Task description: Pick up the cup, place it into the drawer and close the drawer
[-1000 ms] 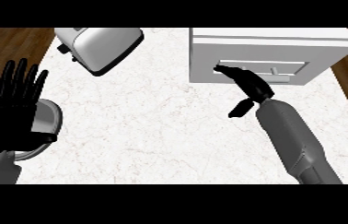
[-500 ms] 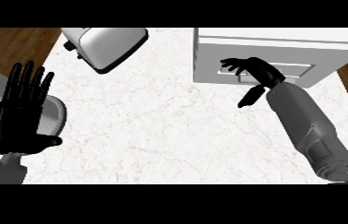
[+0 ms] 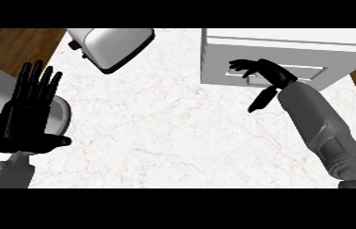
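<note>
our right hand (image 3: 268,75) sits at the upper right of the head view, at the end of a grey forearm that comes in from the lower right edge and runs up and to the left. wrist bent, fingers (image 3: 241,64) curled and pointing left, thumb (image 3: 259,102) hanging down and apart from them. we can't tell if the fingertips hold anything. our left hand (image 3: 29,115) rests at the left edge, back of the hand toward the view, fingers straight and pointing up, slightly spread, thumb sticking out to the right low down. only a short bit of grey left forearm shows at the lower left corner.
</note>
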